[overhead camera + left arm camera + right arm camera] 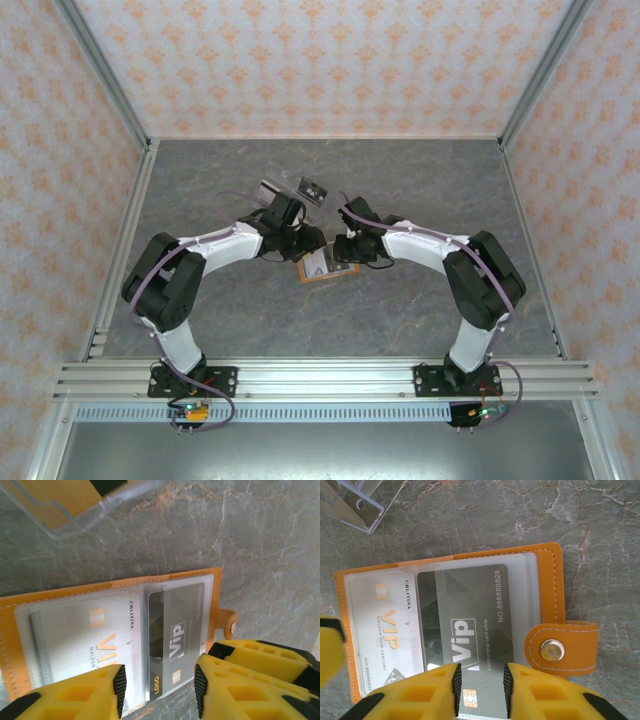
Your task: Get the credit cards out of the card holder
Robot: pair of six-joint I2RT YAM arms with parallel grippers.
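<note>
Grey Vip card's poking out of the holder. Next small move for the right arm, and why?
Probably slide the right gripper back toward itself, dragging the grey Vip card farther out of the card holder: its open fingertips straddle the card's chip end, and the left gripper sits over the holder's edge.

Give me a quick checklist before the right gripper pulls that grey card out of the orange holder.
1. Card holder open and lying flat: ok.
2. Grey Vip card sticking out of its pocket: ok.
3. Right gripper closed on the card's near end: not ok, jaws apart.
4. Left gripper pinning the holder down: cannot tell.
5. Clear plastic piece apart from the holder: ok.
</note>
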